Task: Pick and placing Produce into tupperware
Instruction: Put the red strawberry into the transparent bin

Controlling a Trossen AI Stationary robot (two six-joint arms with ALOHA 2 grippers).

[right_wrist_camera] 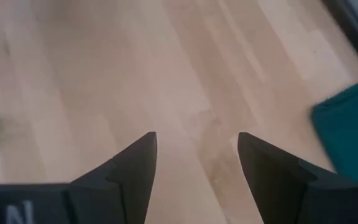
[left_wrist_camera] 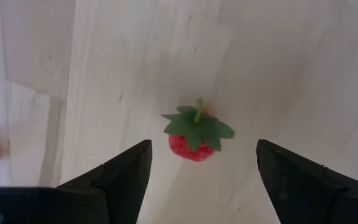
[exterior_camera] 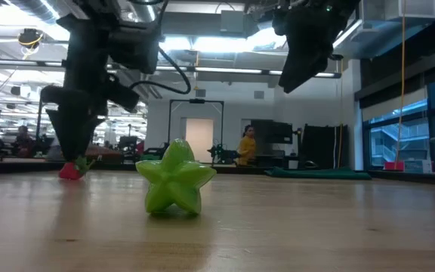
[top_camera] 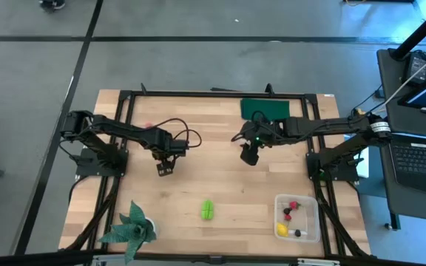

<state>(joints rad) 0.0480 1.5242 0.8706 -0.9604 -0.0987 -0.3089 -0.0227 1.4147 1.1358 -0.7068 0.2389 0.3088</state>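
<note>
A small red strawberry with a green leaf cap [left_wrist_camera: 193,144] lies on the wooden table, also seen in the low view [exterior_camera: 70,171]. My left gripper [left_wrist_camera: 204,148] [top_camera: 165,168] hangs open just above it, one finger on either side, touching nothing. The bright green ridged fruit [top_camera: 208,210] [exterior_camera: 176,180] rests on the table near the near edge. The clear tupperware [top_camera: 310,203] sits at the near right corner and holds red berries, a yellow piece and dark berries. My right gripper [right_wrist_camera: 197,138] [top_camera: 249,157] is open above bare table at mid-right.
A leafy green potted plant [top_camera: 132,229] stands at the near left corner. A flat dark green rectangle [top_camera: 265,108] lies at the far edge behind the right arm. A small pink-red piece [top_camera: 148,126] lies far of the left gripper. A laptop stands off the table's right side.
</note>
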